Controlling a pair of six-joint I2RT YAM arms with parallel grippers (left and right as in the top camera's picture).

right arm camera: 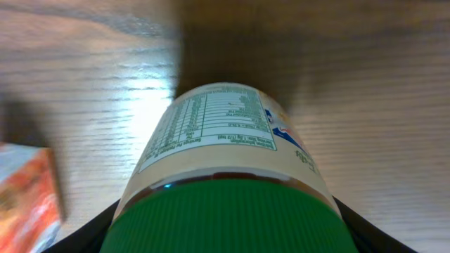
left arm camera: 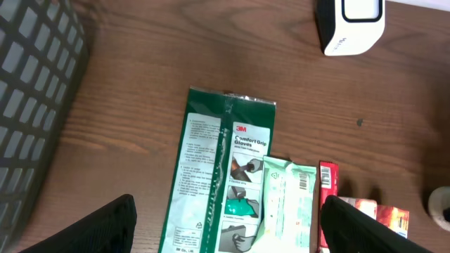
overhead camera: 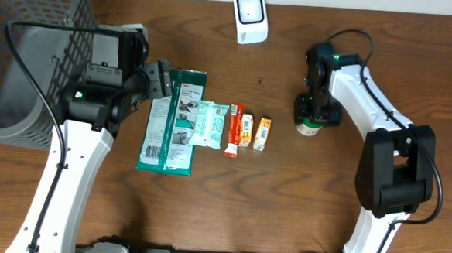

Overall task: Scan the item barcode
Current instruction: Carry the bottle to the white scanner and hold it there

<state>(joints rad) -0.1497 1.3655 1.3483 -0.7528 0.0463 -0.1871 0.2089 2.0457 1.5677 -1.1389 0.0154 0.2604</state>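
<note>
A jar (overhead camera: pixel 309 129) with a green ribbed lid and a cream label stands on the wooden table at the right. My right gripper (overhead camera: pixel 313 115) is down over it. In the right wrist view the jar (right arm camera: pixel 225 140) fills the space between the jaws of the right gripper (right arm camera: pixel 225 235), and a black finger lies close against each side of the lid. The white barcode scanner (overhead camera: pixel 249 16) stands at the table's far edge. My left gripper (overhead camera: pixel 165 81) hangs open and empty over the green glove packet (left arm camera: pixel 221 169).
A row lies mid-table: glove packet (overhead camera: pixel 172 124), pale green wipes packet (overhead camera: pixel 209 124), red stick (overhead camera: pixel 234 128), two small orange boxes (overhead camera: pixel 246 131) (overhead camera: pixel 263 134). A grey mesh basket (overhead camera: pixel 24 54) stands at the far left. An orange box (right arm camera: pixel 24 193) lies left of the jar.
</note>
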